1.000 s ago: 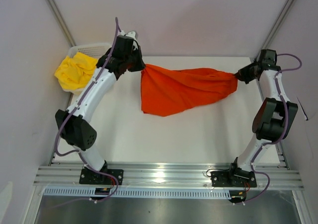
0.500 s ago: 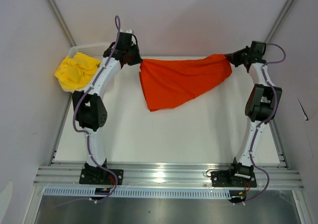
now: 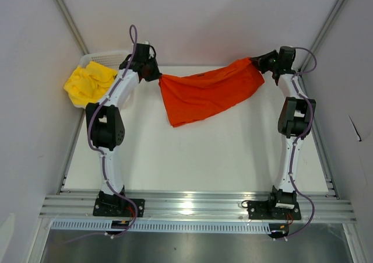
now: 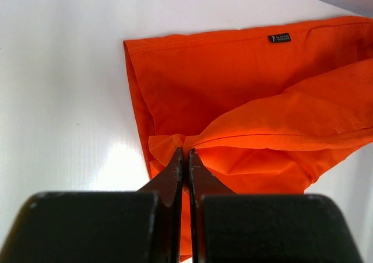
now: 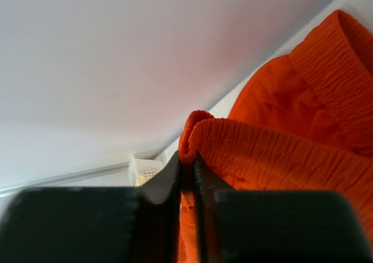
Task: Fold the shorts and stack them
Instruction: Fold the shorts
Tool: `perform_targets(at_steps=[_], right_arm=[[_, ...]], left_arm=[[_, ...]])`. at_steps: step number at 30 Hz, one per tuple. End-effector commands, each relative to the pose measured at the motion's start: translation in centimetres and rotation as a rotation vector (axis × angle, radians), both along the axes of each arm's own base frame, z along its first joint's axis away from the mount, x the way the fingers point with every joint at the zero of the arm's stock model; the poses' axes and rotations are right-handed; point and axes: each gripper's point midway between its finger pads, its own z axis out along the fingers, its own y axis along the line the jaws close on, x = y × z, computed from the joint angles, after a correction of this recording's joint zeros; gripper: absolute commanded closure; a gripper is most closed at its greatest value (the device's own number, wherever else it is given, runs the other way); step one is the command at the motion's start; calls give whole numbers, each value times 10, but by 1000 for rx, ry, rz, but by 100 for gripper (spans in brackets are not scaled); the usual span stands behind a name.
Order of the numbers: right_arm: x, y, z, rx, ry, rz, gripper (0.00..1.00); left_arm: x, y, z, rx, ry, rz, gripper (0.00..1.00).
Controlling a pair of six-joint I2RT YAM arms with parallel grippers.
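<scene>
The orange-red shorts (image 3: 207, 93) hang stretched between both arms at the far side of the white table (image 3: 221, 158). My left gripper (image 3: 157, 75) is shut on a hem corner of the orange shorts (image 4: 233, 117); its pointed fingers (image 4: 175, 172) pinch the fabric. On the other side my right gripper (image 3: 256, 60) is shut on the elastic waistband of the same shorts (image 5: 291, 140), which bunches between its fingers (image 5: 173, 172). A small black label (image 4: 279, 38) shows on the cloth. The yellow shorts (image 3: 87, 83) lie crumpled in the basket at far left.
A white mesh basket (image 3: 108, 58) sits at the table's far left corner, also glimpsed as the basket (image 5: 144, 171) in the right wrist view. Walls close in behind and at both sides. Both arm bases stand on the metal rail (image 3: 192, 204) at the near edge.
The right gripper has moved toward the far wall and the left has lowered, carrying the orange shorts with them. The right end shifted left, so the cloth now hangs shorter.
</scene>
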Motion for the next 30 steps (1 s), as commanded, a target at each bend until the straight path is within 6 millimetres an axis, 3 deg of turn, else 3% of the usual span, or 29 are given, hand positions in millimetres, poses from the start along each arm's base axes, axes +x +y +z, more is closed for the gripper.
perform_targets(at_steps=[1,3,6,7,8,9,10,11,14,16,19,20,21,23,24,25,27,28,29,30], right_arm=[[13,4,22,-2,-104,8,77],[14,6,19,-6,-109,6,47],[15,1,27,-8,-144,-14,43],[15,-4,38,-11,-165,-27,36],[14,-7,39,-15,-170,-37,29],[13,-9,43,-25,-181,-43,19],[11,-13,48,-34,-197,-41,18],[5,-16,54,-60,-203,-35,17],[-12,-25,59,-160,-192,-20,20],[-21,-33,44,-235,-135,-38,27],[-35,-38,18,-304,-44,-37,41],[-34,-37,16,-296,-55,-34,41],[-33,-37,1,-267,-26,-33,42],[-27,-31,-4,-220,-32,-4,43],[-23,-27,-28,-190,8,4,44],[-14,-24,-19,-182,-18,15,44],[-9,-16,-37,-181,49,16,44],[-12,-14,-71,-185,148,16,44],[-4,-17,-66,-202,143,-11,43],[-5,-14,-75,-207,175,-23,41]], left_arm=[[7,5,2,13,-22,30,100],[11,9,-6,19,-16,42,99],[18,14,-7,16,-29,52,95],[21,17,-1,17,-44,59,86],[25,24,1,37,-54,88,57],[27,30,6,51,-63,106,52],[28,35,12,57,-70,126,45],[28,42,14,68,-69,156,26],[21,48,25,60,-74,170,11],[14,45,40,53,-91,161,8],[1,40,39,73,-84,152,7],[-3,39,50,74,-104,152,7],[-7,35,50,75,-103,139,7],[-15,26,55,61,-112,110,7],[-20,22,49,64,-99,99,7],[-23,18,50,66,-101,91,7],[-29,11,48,66,-101,75,7],[-31,9,49,64,-104,70,7],[-32,6,49,59,-108,61,7],[-37,2,46,57,-100,49,7]])
